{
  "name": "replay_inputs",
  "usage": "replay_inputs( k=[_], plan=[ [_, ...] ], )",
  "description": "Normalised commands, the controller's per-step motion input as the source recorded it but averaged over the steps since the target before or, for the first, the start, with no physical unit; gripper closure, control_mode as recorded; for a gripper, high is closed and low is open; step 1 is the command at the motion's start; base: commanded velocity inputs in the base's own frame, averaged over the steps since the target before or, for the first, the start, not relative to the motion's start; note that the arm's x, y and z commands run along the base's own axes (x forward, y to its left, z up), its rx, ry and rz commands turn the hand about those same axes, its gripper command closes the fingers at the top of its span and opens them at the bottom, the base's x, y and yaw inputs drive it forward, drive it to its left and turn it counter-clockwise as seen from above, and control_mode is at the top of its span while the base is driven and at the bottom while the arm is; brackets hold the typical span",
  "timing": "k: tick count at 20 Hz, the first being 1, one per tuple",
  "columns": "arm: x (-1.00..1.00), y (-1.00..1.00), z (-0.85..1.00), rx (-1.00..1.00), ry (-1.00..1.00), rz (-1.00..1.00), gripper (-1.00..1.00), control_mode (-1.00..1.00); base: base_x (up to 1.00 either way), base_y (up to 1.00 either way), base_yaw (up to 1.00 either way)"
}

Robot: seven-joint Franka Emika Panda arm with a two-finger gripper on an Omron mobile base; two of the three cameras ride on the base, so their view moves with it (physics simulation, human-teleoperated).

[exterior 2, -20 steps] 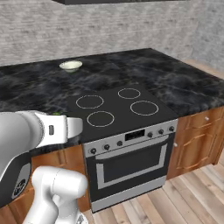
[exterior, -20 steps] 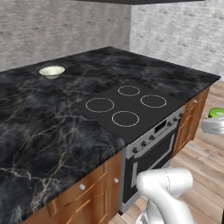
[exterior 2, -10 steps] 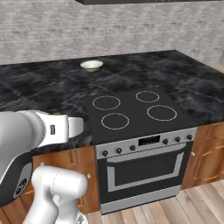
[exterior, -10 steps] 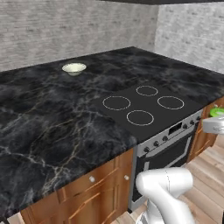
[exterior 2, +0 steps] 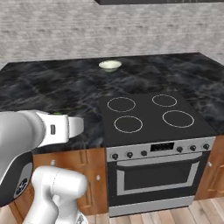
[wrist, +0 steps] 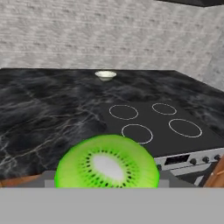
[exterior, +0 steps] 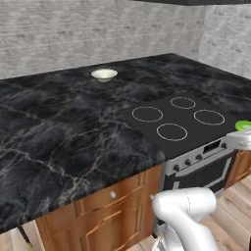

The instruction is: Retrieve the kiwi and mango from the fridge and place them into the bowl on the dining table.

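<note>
The kiwi (wrist: 107, 164) shows its cut green face low in the hand view, and my gripper (wrist: 107, 180) is shut on it. From the left base camera the kiwi (exterior: 242, 125) is a green speck at the right edge, on top of the gripper (exterior: 240, 135), off the front of the oven. The small cream bowl (exterior: 104, 74) (exterior 2: 110, 65) (wrist: 105, 75) sits far back on the dining table (exterior: 59, 132) (exterior 2: 48, 87) (wrist: 39, 109), well beyond the gripper. The mango and the fridge are out of view.
An inset four-ring cooktop (exterior: 176, 117) (exterior 2: 146, 113) (wrist: 153, 122) lies between the gripper and the bowl, with an oven front (exterior 2: 159, 170) below it. Wooden drawers (exterior: 112, 206) line the island's side. A grey brick wall (exterior 2: 109, 30) stands behind.
The base has driven, so the whole scene shifted: bowl and cooktop slid rightward in both base views. The kiwi stays held in the gripper.
</note>
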Motion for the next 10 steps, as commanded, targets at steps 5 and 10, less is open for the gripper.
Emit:
replay_inputs(
  k=[5, 10],
  plan=[
    [0.00, 0.00, 0.00, 0.00, 0.00, 0.00, 1.00, 1.00, -0.03, 0.26, 0.23],
    [0.00, 0.00, 0.00, 0.00, 0.00, 0.00, 1.00, 1.00, -0.09, 0.68, 0.14]
  ],
)
